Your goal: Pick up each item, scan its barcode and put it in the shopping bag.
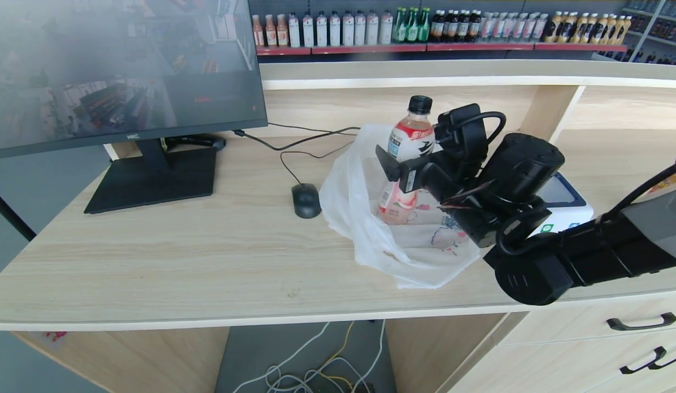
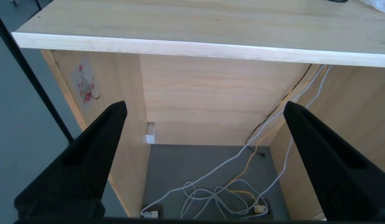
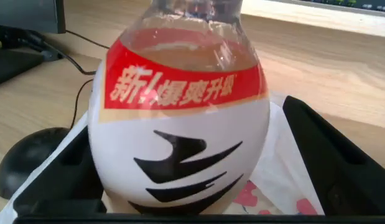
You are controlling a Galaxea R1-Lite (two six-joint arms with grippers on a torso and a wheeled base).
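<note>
One bottle (image 1: 398,202) standing at the shopping bag (image 1: 359,218).
The right gripper (image 1: 411,161) has its fingers open around the middle of the pink drink bottle, which stands nearly upright with its base in the mouth of the white bag on the desk (image 1: 207,245). The left gripper (image 2: 204,107) is held spread wide and empty in front of the desk, pointing nearly level towards it.

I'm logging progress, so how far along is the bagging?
Done: a bottle is picked up. In hand: the right gripper is open around it in the mouth of the shopping bag. Left: moving clear of it. Scanning can't be judged. The left gripper is open and empty.
</note>
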